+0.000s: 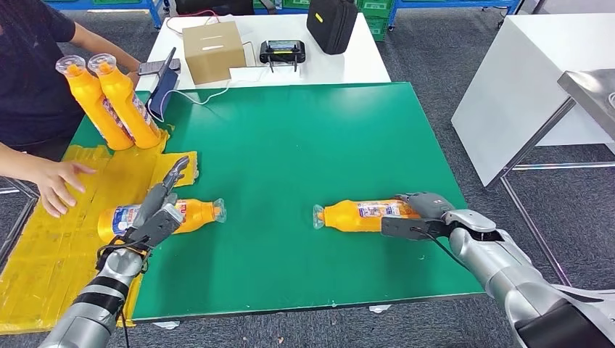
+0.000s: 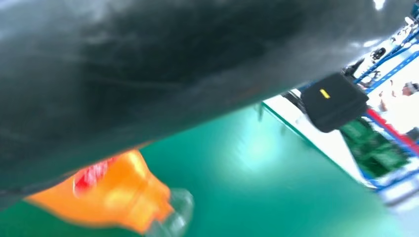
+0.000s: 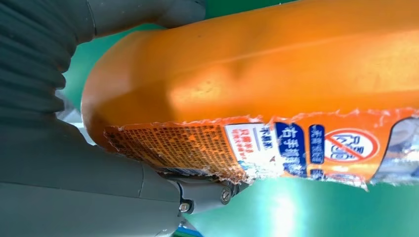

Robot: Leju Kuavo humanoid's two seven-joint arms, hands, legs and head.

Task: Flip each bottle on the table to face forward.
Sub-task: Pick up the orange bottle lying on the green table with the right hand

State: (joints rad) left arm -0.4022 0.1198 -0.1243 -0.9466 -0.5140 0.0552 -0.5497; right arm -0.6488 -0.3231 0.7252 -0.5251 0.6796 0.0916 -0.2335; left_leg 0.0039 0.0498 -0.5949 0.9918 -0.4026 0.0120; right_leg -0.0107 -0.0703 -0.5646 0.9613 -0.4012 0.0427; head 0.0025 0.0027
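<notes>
Two orange bottles lie on their sides on the green mat (image 1: 290,145). The left bottle (image 1: 192,214) points its clear cap to the right; it also appears blurred (image 2: 113,197) in the left wrist view. My left hand (image 1: 161,212) is held above its middle, fingers stretched out straight past it and not wrapped around. The right bottle (image 1: 362,215) points its cap to the left, label up. My right hand (image 1: 415,215) grips its base end. In the right wrist view the bottle (image 3: 276,79) sits between the thumb and the fingers (image 3: 197,192).
By a person at the left two more orange bottles (image 1: 109,101) stand upright on a yellow sheet (image 1: 43,246); one of the person's hands rests on the sheet. Behind the mat stand a cardboard box (image 1: 212,51), a controller (image 1: 283,52) and a black case (image 1: 332,23). A white table (image 1: 522,80) stands right.
</notes>
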